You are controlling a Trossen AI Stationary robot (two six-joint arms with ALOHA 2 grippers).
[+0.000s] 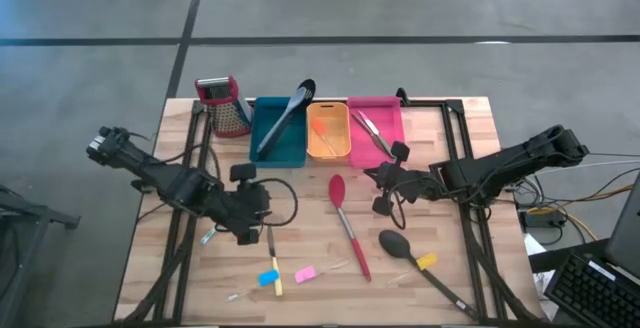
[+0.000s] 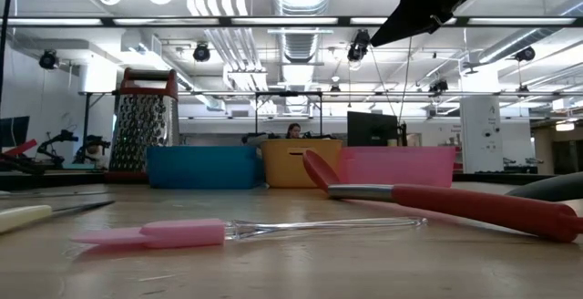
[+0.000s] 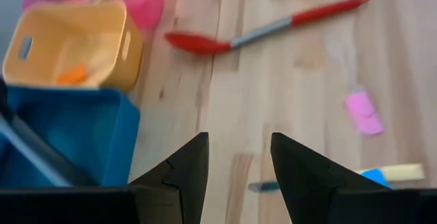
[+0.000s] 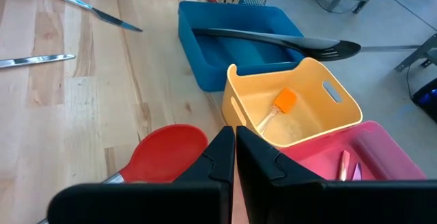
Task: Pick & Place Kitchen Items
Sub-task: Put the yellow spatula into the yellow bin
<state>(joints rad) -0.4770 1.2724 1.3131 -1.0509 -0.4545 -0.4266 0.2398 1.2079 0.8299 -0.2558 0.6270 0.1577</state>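
Observation:
My left gripper point(image 1: 266, 206) point(image 3: 237, 169) is open and empty, above the wood left of centre, near the teal bin point(image 1: 278, 140). My right gripper point(image 1: 368, 178) point(image 4: 233, 152) is shut and empty, well above the table, to the right of the bowl of the red spoon point(image 1: 347, 223) point(image 4: 167, 152). The red spoon lies flat at the centre. A dark spoon point(image 1: 405, 250) and a yellow piece point(image 1: 427, 261) lie to its right. A blue-and-yellow piece point(image 1: 270, 276) and a pink piece point(image 1: 305, 274) point(image 2: 164, 233) lie near the front. A black slotted spatula point(image 1: 288, 113) rests in the teal bin.
The orange bin point(image 1: 328, 133) holds an orange piece point(image 4: 283, 102). The pink bin point(image 1: 390, 118) holds metal tools. A box grater point(image 1: 225, 105) stands at the far left. Two knives point(image 4: 89, 5) point(image 4: 34, 60) lie on the wood. A person point(image 2: 293, 131) sits far behind.

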